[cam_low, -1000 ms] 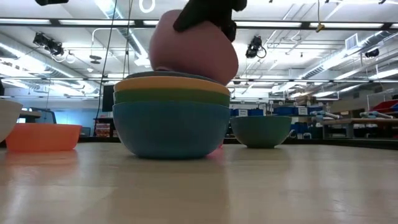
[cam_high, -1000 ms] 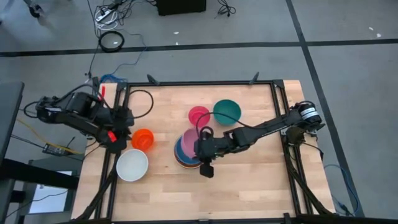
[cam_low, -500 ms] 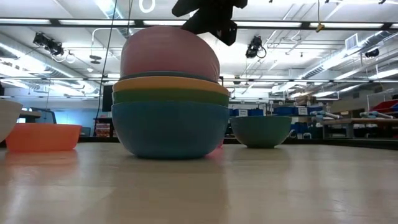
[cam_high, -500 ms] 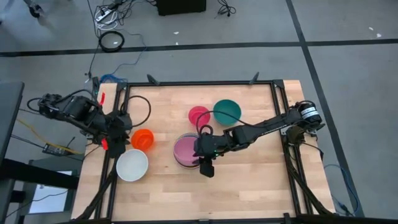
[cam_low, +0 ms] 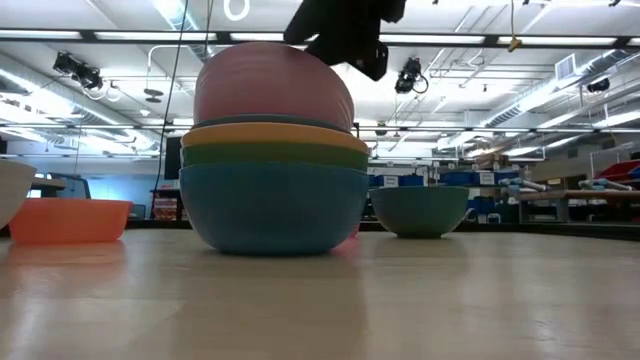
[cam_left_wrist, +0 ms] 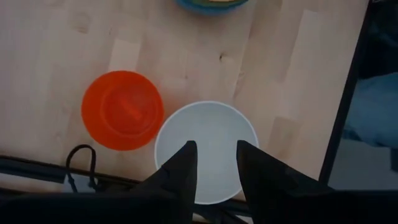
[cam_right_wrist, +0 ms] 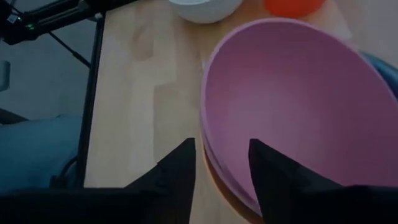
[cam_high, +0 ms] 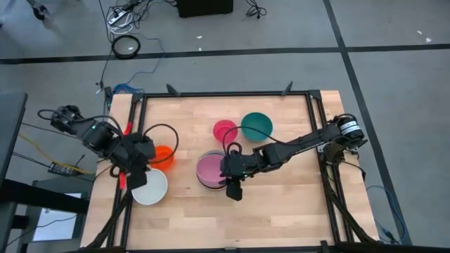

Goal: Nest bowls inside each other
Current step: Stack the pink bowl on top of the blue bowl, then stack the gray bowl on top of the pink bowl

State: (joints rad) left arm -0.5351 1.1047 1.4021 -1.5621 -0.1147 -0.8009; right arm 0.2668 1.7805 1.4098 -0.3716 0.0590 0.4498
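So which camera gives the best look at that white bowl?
The left wrist view: the white bowl sits whole, just past the left end effector. From the high view the arm covers part of it. The low view catches only an edge, and the right wrist view only a piece.

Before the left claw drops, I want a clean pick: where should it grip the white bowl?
Probably the white bowl's thin rim, from straight above, one finger inside the wall and one outside. It sits upright and open-mouthed; the left claw hovers open above it. Avoid the side nearest the orange bowl.
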